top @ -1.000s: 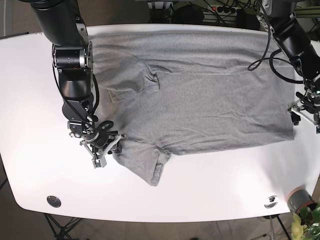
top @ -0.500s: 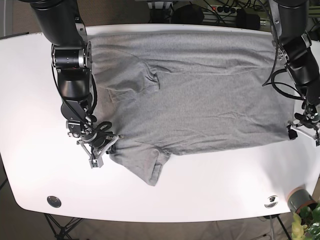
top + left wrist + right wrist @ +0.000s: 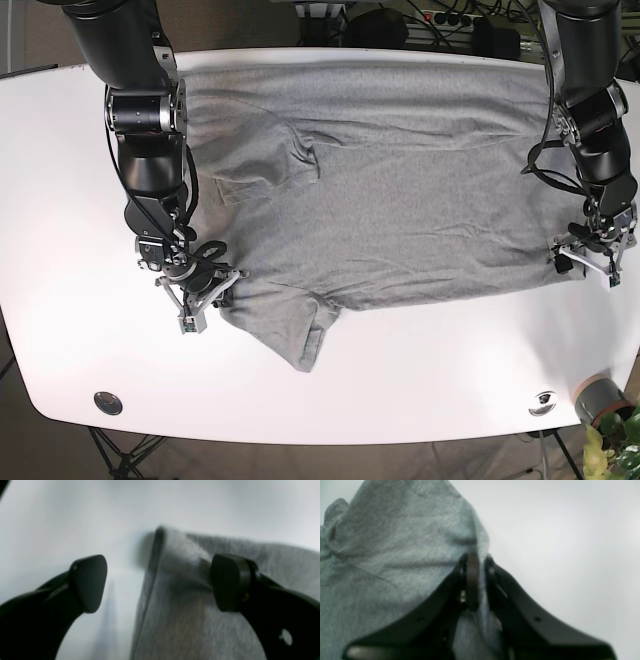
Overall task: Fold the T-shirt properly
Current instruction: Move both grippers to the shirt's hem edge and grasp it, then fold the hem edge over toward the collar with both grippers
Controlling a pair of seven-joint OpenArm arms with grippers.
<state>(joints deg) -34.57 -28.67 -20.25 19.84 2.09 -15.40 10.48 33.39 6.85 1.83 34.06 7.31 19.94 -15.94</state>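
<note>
Between the fingers of our right hand [image 3: 477, 580] sits a pinch of the T-shirt [image 3: 390, 200], taken at the corner where the near sleeve [image 3: 300, 330] meets the body. The fingers are pressed together on the cloth, and it puckers up around the grip in the right wrist view. The rest of the shirt lies spread flat across the desk [image 3: 60, 200], stretching away from this hand toward our other one.

Our left hand [image 3: 160, 582] is spread wide and holds nothing. It straddles the hem corner [image 3: 160, 533]: one finger [image 3: 88, 582] is over bare desk just outside the edge, the other [image 3: 230, 581] over the cloth just inside it. In the base view this hand [image 3: 592, 258] is low at the shirt's far corner.

We judge the risks from here to be these. If the left hand closes where it is, it may catch only the top layer of the hem, or slide off the edge, and the corner would then drop as we lift. The right hand's hold is thin, so a quick pull could let the cloth slip out. If we lift with one side held and the other not, the shirt would drag askew and the fold would come out crooked. The loose sleeve beside the right hand could also bunch under the fold.
</note>
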